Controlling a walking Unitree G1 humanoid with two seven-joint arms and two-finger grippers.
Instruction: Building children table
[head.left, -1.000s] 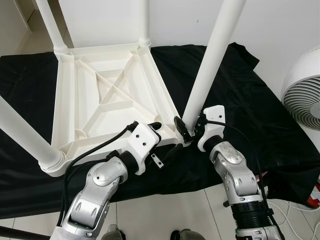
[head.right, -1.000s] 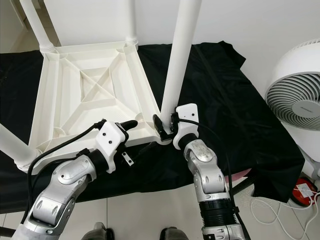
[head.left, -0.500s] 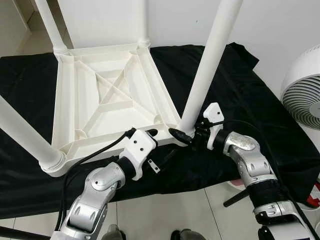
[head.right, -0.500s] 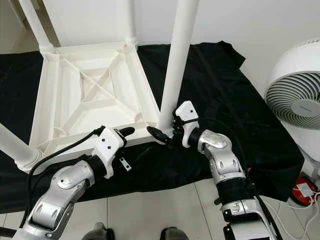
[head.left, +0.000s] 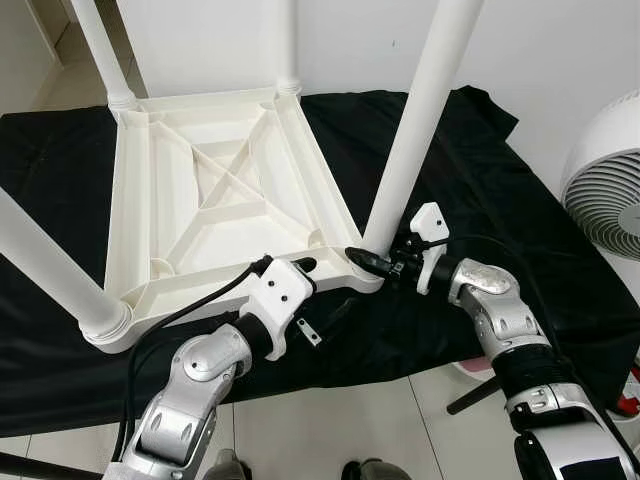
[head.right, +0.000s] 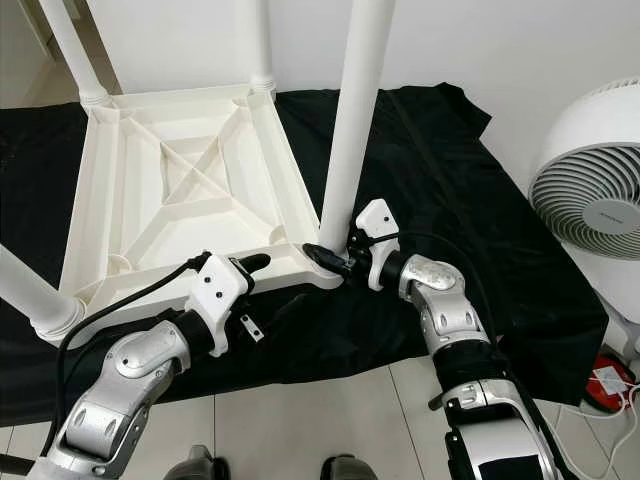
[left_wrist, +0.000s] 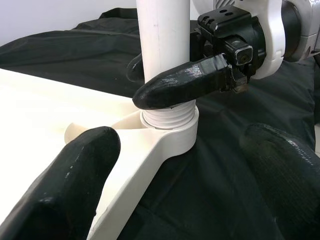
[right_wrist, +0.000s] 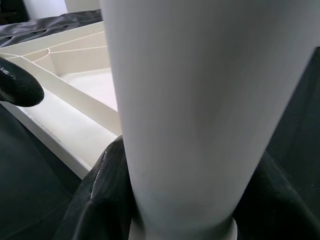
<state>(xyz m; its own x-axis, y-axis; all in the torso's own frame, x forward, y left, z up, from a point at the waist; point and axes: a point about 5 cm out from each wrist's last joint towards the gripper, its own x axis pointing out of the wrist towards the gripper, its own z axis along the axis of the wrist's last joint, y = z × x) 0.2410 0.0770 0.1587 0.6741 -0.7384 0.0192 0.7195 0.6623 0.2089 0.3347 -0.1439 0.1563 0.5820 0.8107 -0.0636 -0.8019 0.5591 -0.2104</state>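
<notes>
A white plastic children's table lies upside down on a black cloth, with legs standing up at its corners. The near right leg stands in its corner socket. My right gripper is shut on this leg just above the socket, one finger on each side of the leg. My left gripper is open close in front of the same corner. One of its fingers is over the table's rim and the other over the cloth, holding nothing.
A white fan stands at the right, close to the cloth's edge. A white wall runs behind the table. Pale floor tiles lie between me and the cloth, with cables and a red item at the far right.
My right forearm has swung out to the right around the leg's base, its gripper staying on the leg. My left gripper has drawn back slightly from the corner.
</notes>
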